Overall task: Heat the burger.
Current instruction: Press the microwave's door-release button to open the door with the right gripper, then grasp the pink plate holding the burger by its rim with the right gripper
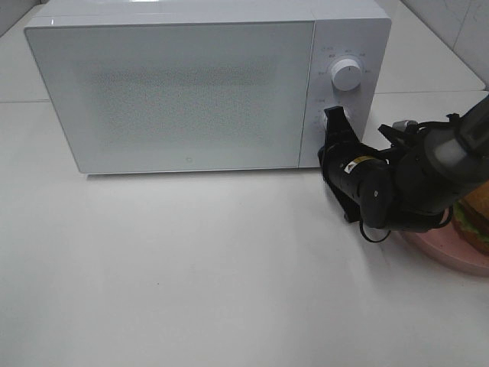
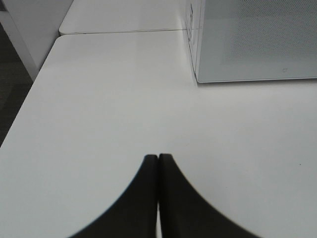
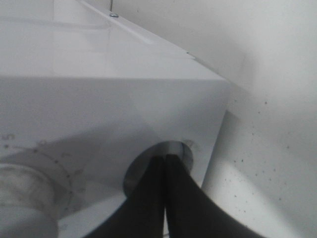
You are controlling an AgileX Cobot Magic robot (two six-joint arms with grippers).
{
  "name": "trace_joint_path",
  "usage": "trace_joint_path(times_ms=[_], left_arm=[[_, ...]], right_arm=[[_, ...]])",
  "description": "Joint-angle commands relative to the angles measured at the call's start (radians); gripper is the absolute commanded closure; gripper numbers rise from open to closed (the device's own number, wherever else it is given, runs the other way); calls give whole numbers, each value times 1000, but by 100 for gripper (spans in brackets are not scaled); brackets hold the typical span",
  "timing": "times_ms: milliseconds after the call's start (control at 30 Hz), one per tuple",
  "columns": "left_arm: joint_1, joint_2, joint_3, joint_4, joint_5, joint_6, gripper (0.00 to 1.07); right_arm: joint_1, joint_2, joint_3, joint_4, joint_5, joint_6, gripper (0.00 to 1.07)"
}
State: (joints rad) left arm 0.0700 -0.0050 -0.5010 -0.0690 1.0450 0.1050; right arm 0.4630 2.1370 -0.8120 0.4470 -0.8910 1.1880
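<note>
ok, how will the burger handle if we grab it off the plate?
The burger looks layered, bun over lettuce, so probably soft and liable to shear apart under a squeeze. It sits on the pink plate, so a sideways push would likely slide it. Partly hidden, so low confidence.

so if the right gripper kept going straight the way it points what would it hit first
The lower round control on the panel of the microwave. The shut right gripper has its tips right in front of it, maybe already touching; depth is unclear.
</note>
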Motion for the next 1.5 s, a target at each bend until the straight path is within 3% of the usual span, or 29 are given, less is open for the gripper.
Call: trace_joint_path(times_ms=[33, 600, 800, 1133, 1500], left_arm=[[-5, -20, 3, -10, -10, -1, 107], [-5, -20, 3, -10, -10, -1, 107], [-5, -20, 3, -10, -10, -1, 107], [-5, -20, 3, -10, -10, -1, 107], [-5, -20, 3, -10, -10, -1, 107]], right_arm=[[-9, -15, -63, -47, -155, -12, 107], [-9, -30, -70, -62, -152, -15, 107], [-9, -93, 16, -63, -126, -15, 107], [-8, -220, 220, -186, -172, -13, 107], [-10, -243, 281, -369, -234, -189, 107]])
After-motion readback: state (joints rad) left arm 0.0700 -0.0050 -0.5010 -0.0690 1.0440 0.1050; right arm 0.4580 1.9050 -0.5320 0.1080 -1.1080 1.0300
